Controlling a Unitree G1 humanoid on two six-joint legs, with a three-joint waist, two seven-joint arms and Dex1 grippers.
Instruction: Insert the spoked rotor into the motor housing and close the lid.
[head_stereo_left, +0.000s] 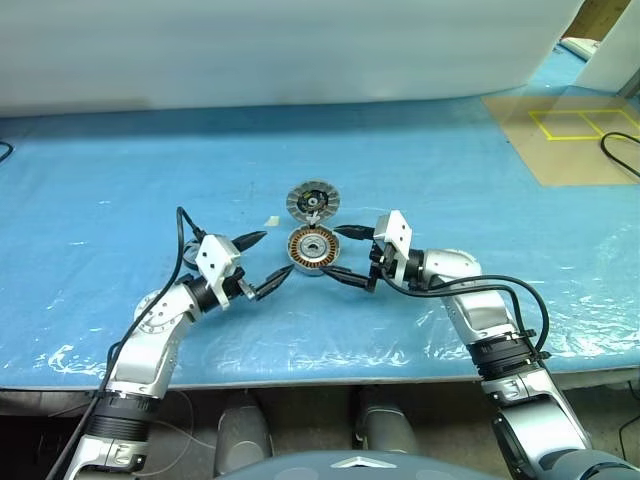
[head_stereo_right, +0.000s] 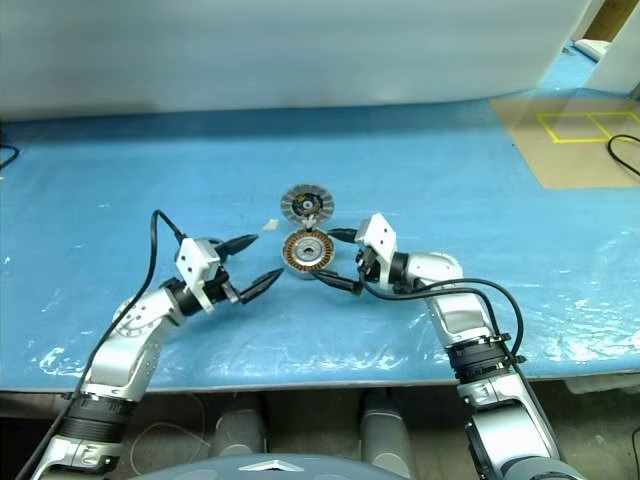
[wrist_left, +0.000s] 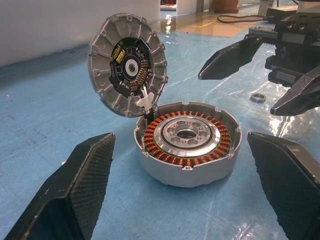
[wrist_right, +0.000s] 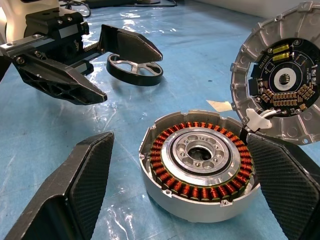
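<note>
The motor housing, a round metal shell with copper windings around a silver hub, sits on the blue table cover. Its hinged lid stands open behind it, circuit side showing. My left gripper is open just left of the housing with nothing in it. From the right, my right gripper faces it, also open and empty, its fingertips close to the housing's rim. The spoked rotor, a black ring with spokes, lies flat on the cover beyond the left gripper's fingers.
A small metal ring lies on the cover by the right gripper. A scrap of tape sits left of the lid. A brown board with yellow tape and a black cable are far right. The table's front edge runs below both arms.
</note>
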